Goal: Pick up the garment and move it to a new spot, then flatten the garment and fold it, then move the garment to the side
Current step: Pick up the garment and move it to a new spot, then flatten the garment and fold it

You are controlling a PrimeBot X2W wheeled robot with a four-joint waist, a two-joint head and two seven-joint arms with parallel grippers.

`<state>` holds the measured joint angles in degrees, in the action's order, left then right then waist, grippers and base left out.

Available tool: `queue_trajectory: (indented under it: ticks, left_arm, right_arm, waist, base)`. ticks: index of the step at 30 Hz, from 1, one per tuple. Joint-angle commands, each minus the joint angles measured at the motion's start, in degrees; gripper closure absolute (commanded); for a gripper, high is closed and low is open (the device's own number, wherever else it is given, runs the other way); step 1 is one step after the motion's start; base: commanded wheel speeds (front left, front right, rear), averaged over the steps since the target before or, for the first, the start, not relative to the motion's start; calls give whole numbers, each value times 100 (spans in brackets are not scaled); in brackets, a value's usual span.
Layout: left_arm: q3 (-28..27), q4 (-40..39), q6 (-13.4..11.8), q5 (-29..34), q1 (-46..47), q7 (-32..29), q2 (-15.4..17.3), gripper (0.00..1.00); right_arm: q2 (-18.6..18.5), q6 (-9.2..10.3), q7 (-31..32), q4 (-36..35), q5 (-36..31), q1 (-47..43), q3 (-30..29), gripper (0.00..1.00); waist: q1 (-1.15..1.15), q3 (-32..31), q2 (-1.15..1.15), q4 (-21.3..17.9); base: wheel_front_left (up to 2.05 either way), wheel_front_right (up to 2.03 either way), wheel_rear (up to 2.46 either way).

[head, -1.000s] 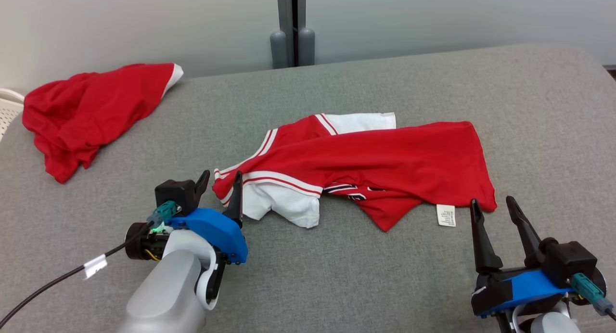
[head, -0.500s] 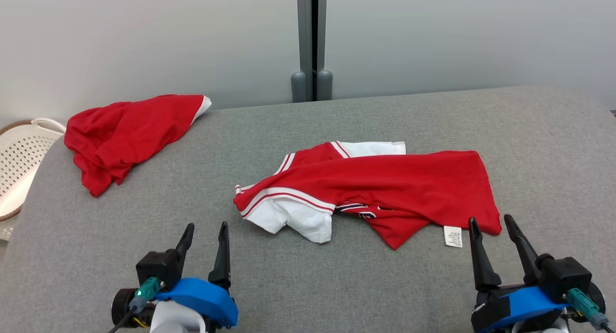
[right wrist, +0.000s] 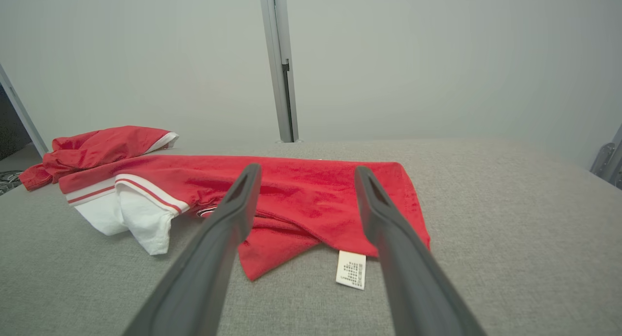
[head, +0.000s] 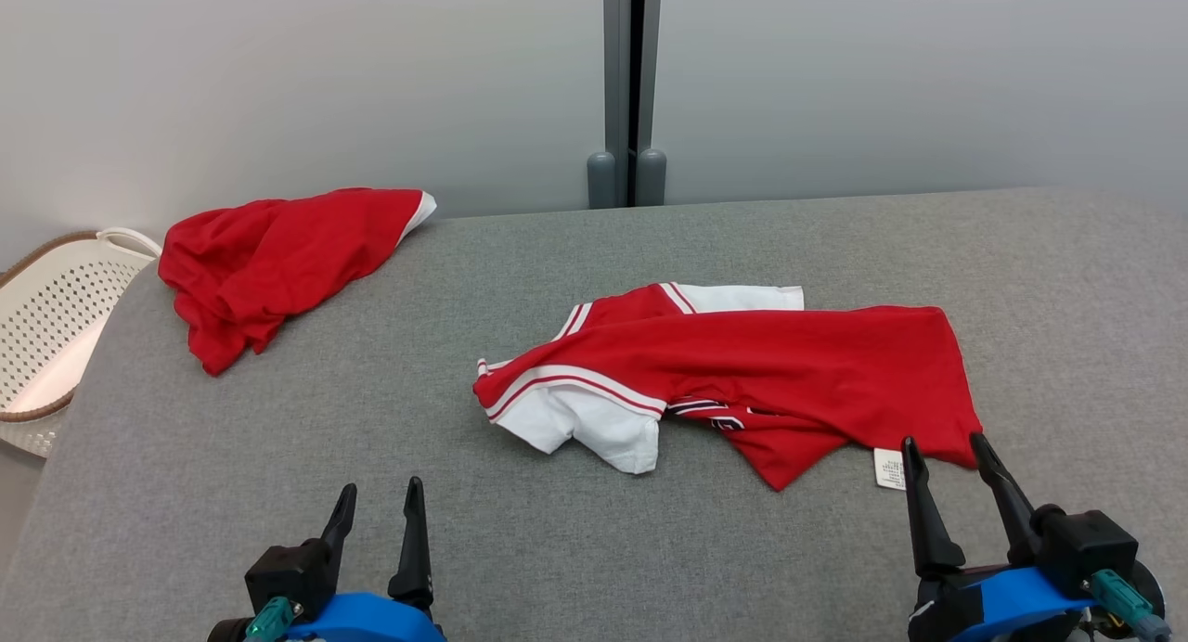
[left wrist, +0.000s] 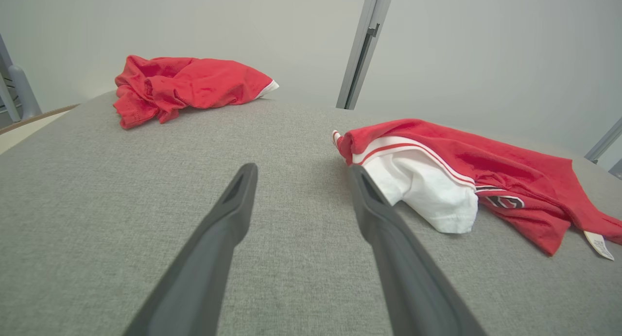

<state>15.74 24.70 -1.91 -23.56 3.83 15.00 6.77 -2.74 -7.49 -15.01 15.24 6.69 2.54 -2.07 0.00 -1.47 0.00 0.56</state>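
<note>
Grey upholstered surface (head: 278, 456) runs back to a grey post (head: 628, 85), from which we locate everything. Directly in front of the post, slightly to its right, the red-and-white jersey (head: 742, 373) lies doubled over itself, with a white sleeve (head: 594, 429) under its left end and a care label (head: 888, 468) at its near hem. Both grippers stand with jaws apart and hold nothing. The right gripper (head: 942, 440) is right of the post, with its tips just beside the label. The left gripper (head: 382, 484) is left of the post, apart from the cloth. We judge two hazards: a pinch on the label or a single layer, which would lift the jersey twisted, and confusion with the second red garment (head: 278, 243) far left of the post.
</note>
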Motion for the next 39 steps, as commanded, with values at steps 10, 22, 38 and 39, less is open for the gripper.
queue_trajectory:
  ticks: [10, 22, 38, 39]
  left_arm:
    - [-94, -66, 53, 157, -82, 27, -70, 0]
    - [-64, 20, 118, 251, 41, 27, -115, 0]
    - [598, 1585, 289, -67, 1488, -429, -376, 0]
    - [590, 1708, 268, -125, 1567, -405, -377, 0]
  right_arm:
    - [-27, -2, -26, 27, 20, -71, -2, 0]
    - [-27, -2, -26, 34, 38, 0, -6, 0]
    - [-27, -1, -26, -36, 56, 367, 112, 0]
    - [-26, -1, -26, -34, 56, 388, 106, 0]
  waist:
    - [0, 27, 0, 6]
    - [0, 126, 0, -22]
    - [0, 833, 0, -589]
    - [0, 872, 0, -637]
  base:
    - [0, 0, 0]
    - [0, 0, 0]
    - [0, 0, 0]
    - [0, 0, 0]
